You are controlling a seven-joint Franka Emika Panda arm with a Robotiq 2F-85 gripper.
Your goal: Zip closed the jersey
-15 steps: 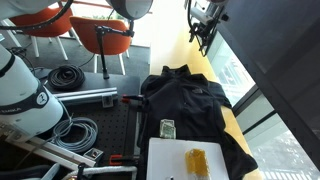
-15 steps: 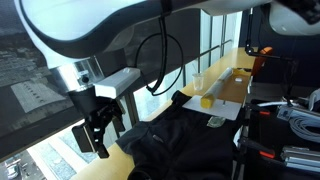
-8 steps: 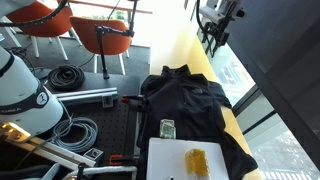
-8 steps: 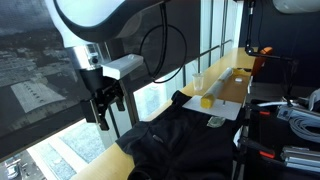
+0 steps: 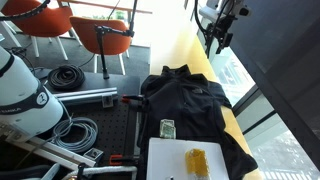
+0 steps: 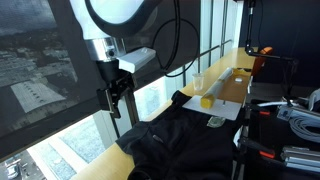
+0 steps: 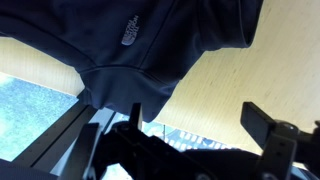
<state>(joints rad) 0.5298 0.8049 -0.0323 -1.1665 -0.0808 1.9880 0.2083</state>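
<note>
No text reads clearly in any view.

Wrist view: the jersey [image 7: 105, 22] has a small pale stitched logo [image 7: 125, 37] on the chest. Its letters are too blurred to make out.

Exterior view: a small greenish printed card [image 5: 167, 128] lies at the jersey's near edge, just beside the white board [image 5: 190, 160]. Its print is too small to read.

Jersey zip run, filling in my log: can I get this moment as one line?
stage: pre-grasp | gripper: fingers open, empty, raised clear of jersey | jersey: lying spread out, untouched | zipper: state not discernible
</note>
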